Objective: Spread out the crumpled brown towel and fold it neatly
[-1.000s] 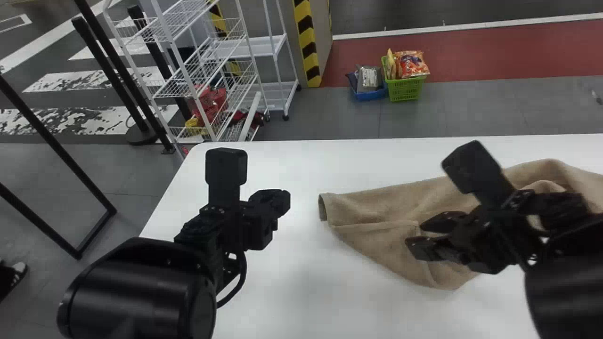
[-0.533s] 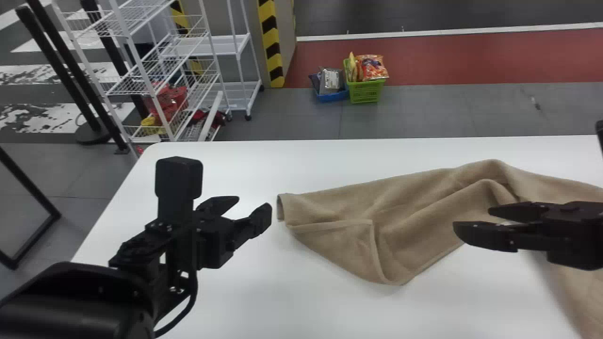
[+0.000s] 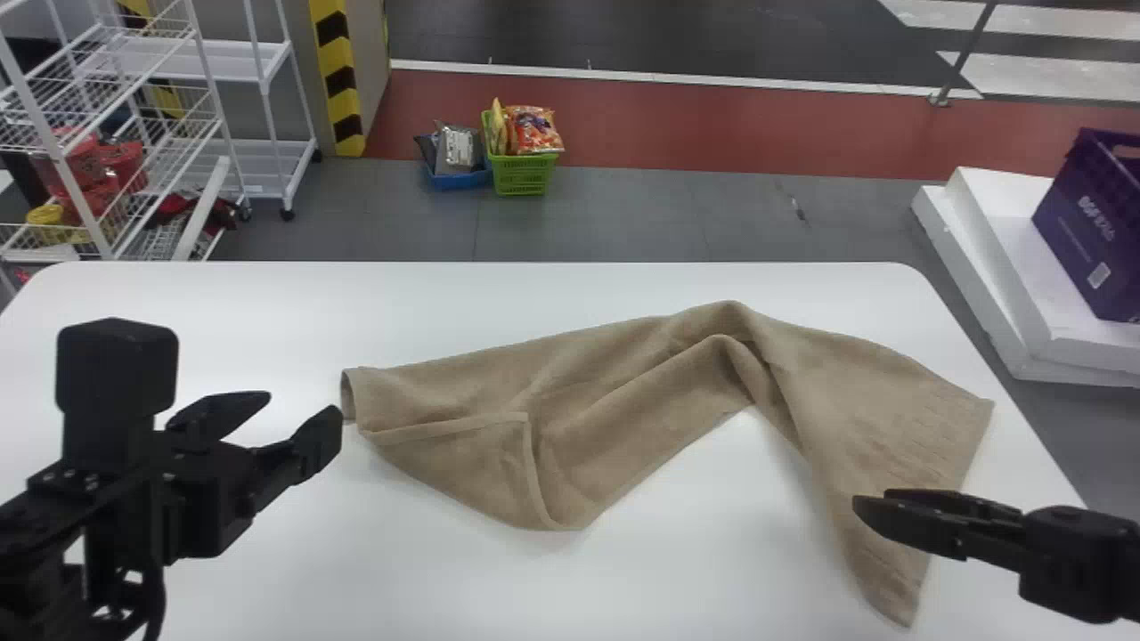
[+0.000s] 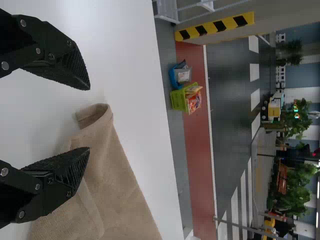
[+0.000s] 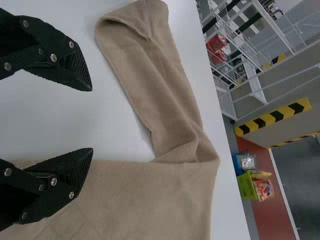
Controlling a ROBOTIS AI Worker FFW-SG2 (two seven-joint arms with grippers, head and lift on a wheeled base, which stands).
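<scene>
Across the middle of the white bench (image 3: 668,579) lies the brown towel (image 3: 623,383), bent like a wide, lopsided arch; its peak points to the far edge, one leg runs out towards the left side, the other comes down towards the near right corner. Over on the left we have the left gripper (image 4: 89,118), fingers parted and released, nothing between them; the towel's curled left end is just beside them, to their right, and the long axis of that leg leads away rightwards and slightly towards the far edge. Down at the near right, the right gripper (image 5: 92,119) has its fingers spread too, grasping nothing; it sits over the lower part of the right leg, with the peak off to its left and further out towards the far edge.

So each arm has its own end, left nearer the curl, right nearer the slanting leg; spreading looks like the job in hand, folding surely comes later; the next move likely calls for a bite on each end and a pull that straightens the bend; pinch only the top layer at that curl, and it may stay doubled over.
</scene>
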